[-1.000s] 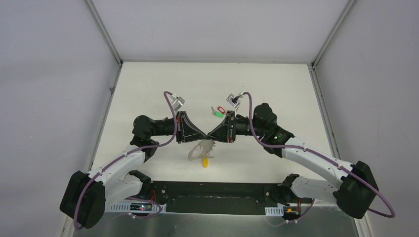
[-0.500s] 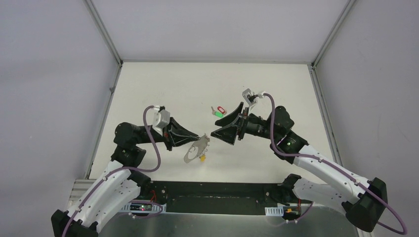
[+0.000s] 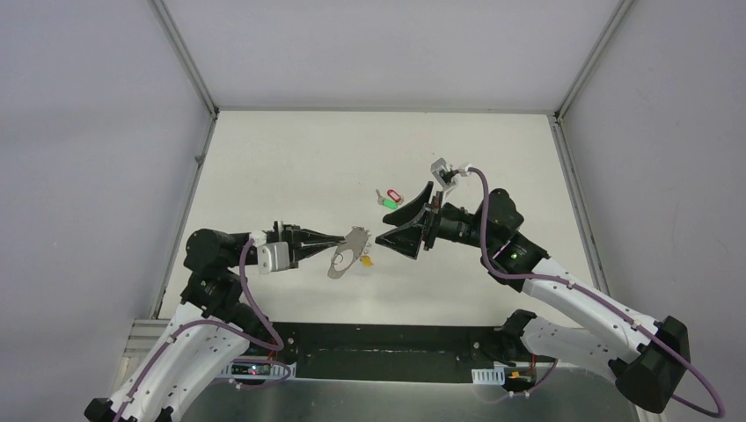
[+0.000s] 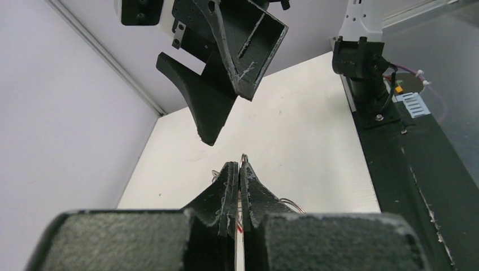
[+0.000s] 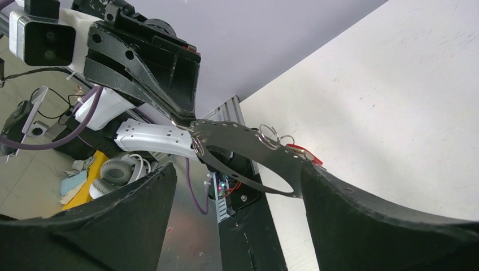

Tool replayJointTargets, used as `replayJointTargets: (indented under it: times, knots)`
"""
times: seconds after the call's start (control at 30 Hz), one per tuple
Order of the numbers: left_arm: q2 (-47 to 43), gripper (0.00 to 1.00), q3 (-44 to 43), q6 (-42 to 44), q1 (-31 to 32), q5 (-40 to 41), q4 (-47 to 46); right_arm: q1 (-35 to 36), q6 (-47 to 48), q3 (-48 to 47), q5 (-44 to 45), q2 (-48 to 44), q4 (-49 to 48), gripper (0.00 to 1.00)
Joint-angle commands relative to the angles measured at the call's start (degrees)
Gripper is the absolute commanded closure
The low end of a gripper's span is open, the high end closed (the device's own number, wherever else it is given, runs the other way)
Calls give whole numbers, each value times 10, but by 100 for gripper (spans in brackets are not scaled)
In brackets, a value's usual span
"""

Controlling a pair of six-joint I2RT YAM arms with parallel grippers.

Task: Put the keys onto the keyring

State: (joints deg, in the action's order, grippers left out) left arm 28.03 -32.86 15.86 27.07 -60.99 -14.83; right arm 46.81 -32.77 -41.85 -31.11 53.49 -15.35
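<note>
Grey metal keyring (image 5: 237, 140), a flat hoop with small holes, is clamped in the left gripper (image 3: 346, 240); the right gripper (image 3: 383, 227) stands wide apart.

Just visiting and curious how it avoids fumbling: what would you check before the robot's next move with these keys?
1. Left gripper shut on the keyring: ok.
2. Right gripper open, free to grasp: ok.
3. Keyring held off the table: ok.
4. Red key and green key on the keyring: not ok, both lie on the table.
5. Yellow key threaded on the keyring: ok.
</note>
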Motion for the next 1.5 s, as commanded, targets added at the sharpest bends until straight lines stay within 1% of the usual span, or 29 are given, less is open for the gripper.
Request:
replayJointTargets:
  times: [0.0, 0.07, 0.17, 0.27, 0.4, 0.53, 0.6, 0.63, 0.77, 0.93, 1.03, 1.2, 1.4, 1.47]
  knots:
    - [-7, 100, -32, 72, 5, -1, 12, 0, 27, -13, -22, -11, -20, 18]
    - [-5, 100, -39, 56, 4, 6, 23, 1, 39, -14, -26, -12, -21, 19]
    - [11, 100, -65, -9, 4, 27, 55, 3, 62, -18, -34, -11, -21, 20]
    - [44, 100, -96, -95, 5, 26, 89, 7, 86, -29, -41, -7, -21, 23]
    - [85, 100, -119, -226, 5, 26, 91, 24, 122, -43, -63, 10, -33, 30]
    - [109, 100, -131, -364, 5, 73, 94, 57, 168, -49, -60, 25, -38, 37]
    - [118, 100, -136, -412, 5, 96, 103, 73, 187, -51, -48, 29, -41, 39]
    - [121, 100, -138, -428, 5, 103, 110, 81, 199, -52, -42, 31, -45, 41]
    - [129, 100, -142, -441, 5, 108, 124, 99, 215, -53, -38, 46, -69, 51]
    - [117, 100, -137, -435, 5, 117, 125, 107, 215, -59, 4, 60, -75, 55]
    - [112, 100, -136, -432, 5, 114, 125, 107, 214, -61, 27, 64, -75, 59]
    - [110, 100, -133, -433, 5, 106, 125, 108, 206, -68, 38, 70, -85, 65]
    - [104, 100, -130, -431, 6, 107, 123, 108, 178, -70, 57, 73, -96, 65]
    - [104, 100, -128, -431, 6, 107, 123, 108, 166, -68, 67, 74, -102, 69]
